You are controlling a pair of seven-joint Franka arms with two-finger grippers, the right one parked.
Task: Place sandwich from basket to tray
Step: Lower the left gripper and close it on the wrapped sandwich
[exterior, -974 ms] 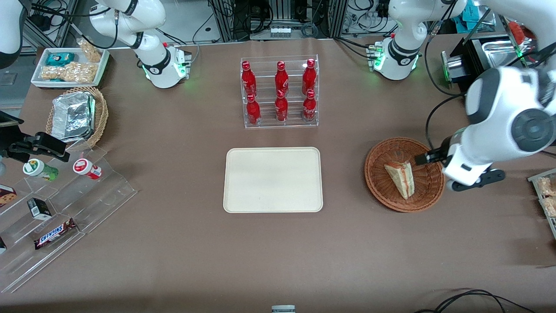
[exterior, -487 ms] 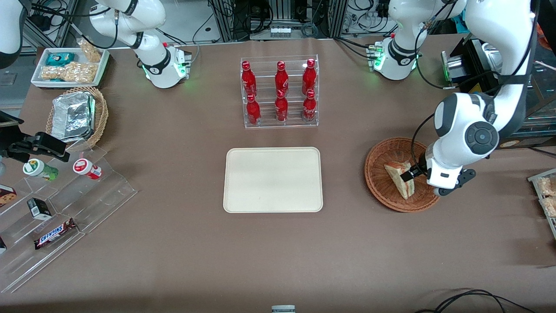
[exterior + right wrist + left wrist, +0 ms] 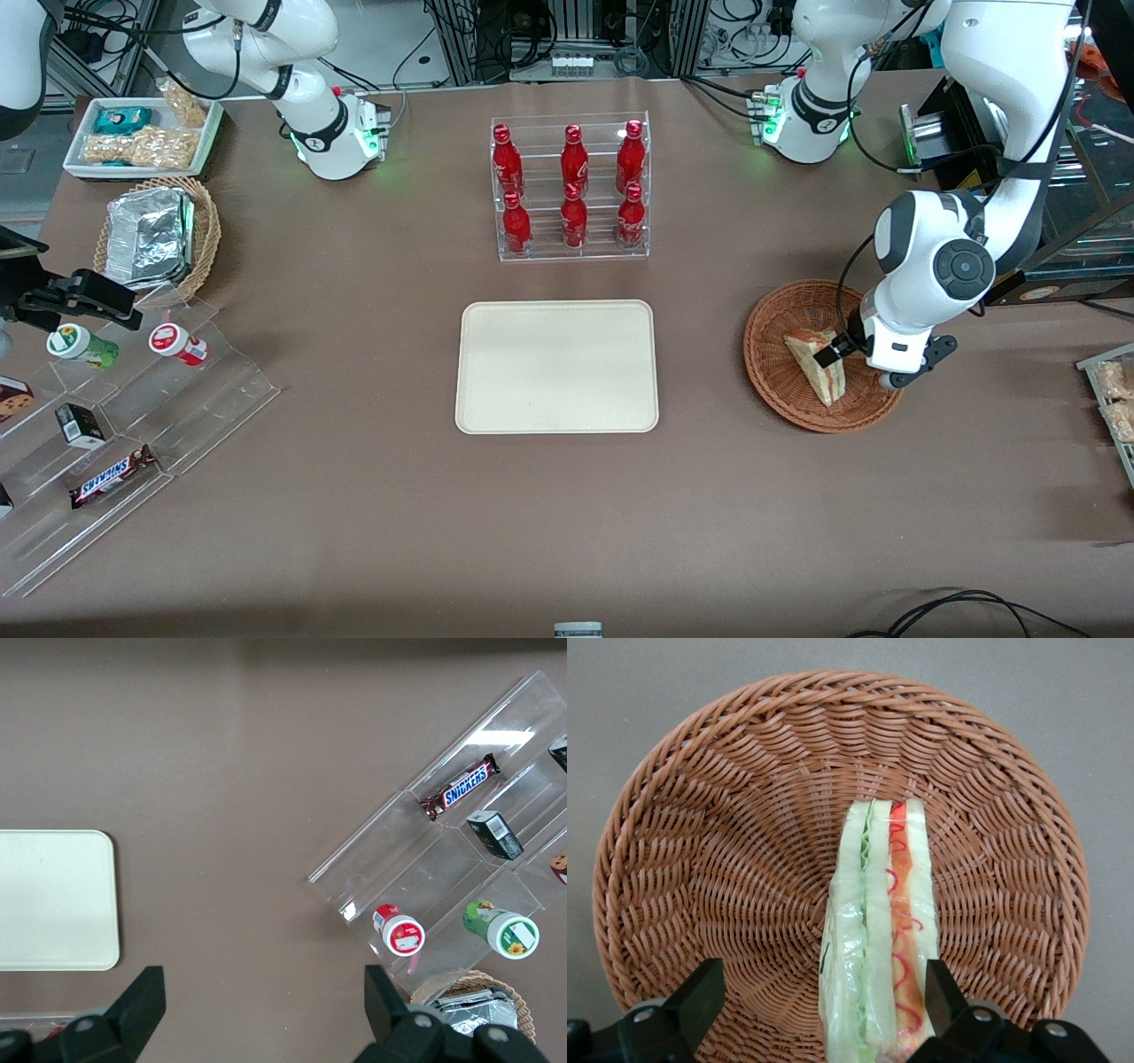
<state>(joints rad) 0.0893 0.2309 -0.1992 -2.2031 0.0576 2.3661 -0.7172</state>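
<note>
We're seeing the gripper coming down over the basket, fingers spread wide w/ the sandwich lying below them, still in basket, tray nearby.

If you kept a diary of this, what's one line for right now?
claw: open, low over basket, above sandwich | sandwich: in basket, ungrasped | tray: bare

The gripper drops down toward the basket, fingers spread, still above the sandwich.
</note>
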